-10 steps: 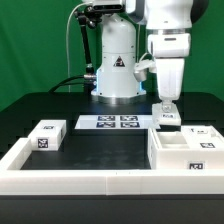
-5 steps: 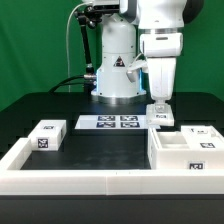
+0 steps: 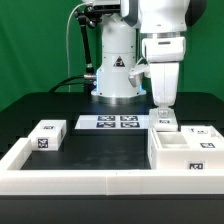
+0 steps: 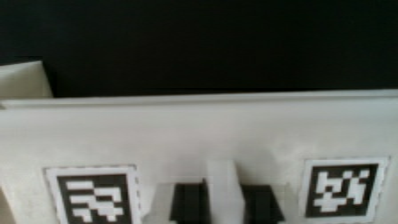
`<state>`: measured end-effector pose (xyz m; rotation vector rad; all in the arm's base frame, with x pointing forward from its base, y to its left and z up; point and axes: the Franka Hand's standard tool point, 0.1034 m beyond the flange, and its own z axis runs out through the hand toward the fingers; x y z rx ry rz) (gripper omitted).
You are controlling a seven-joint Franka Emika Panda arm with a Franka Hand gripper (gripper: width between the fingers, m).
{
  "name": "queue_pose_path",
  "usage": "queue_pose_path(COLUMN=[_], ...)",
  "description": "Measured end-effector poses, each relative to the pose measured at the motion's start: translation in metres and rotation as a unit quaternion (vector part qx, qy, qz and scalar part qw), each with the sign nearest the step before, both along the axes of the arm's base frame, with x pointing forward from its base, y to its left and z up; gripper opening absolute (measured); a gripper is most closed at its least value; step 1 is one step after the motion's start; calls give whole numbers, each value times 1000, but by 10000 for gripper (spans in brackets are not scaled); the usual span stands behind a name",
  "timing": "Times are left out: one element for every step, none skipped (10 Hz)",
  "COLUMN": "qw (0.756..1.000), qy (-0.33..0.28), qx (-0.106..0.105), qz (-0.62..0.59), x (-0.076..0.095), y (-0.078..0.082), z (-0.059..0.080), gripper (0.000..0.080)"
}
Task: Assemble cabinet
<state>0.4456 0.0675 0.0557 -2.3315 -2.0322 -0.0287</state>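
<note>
The cabinet (image 3: 186,151) is a large white box with open compartments at the exterior view's right front. My gripper (image 3: 164,108) hangs just behind its far left corner. It is shut on a white tagged part (image 3: 165,121), which it holds at about the height of the cabinet's top edge. In the wrist view the dark fingers (image 4: 187,203) clamp a thin white rib of that part (image 4: 196,130), between two black-and-white tags. Whether the part touches the cabinet I cannot tell.
A small white tagged block (image 3: 47,135) lies at the exterior view's left. The marker board (image 3: 112,122) lies in the middle behind it. A low white border wall (image 3: 70,178) runs along the front. The robot base (image 3: 117,70) stands at the back.
My gripper, with the white part in it, moved a little to the exterior view's left, then came part of the way back. Nothing else moved.
</note>
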Motion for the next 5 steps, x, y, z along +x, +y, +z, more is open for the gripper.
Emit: queue_pose_path(qw=[1000, 1000, 1000, 1000, 1000], qy=[-1, -1, 1, 5, 9], qx=[1, 1, 2, 1, -1], qz=[0, 0, 0, 0, 0], x=[3, 5, 5, 5, 5], y=[1, 2, 2, 1, 1], z=[0, -1, -2, -2, -2], gripper=[73, 73, 73, 73, 73])
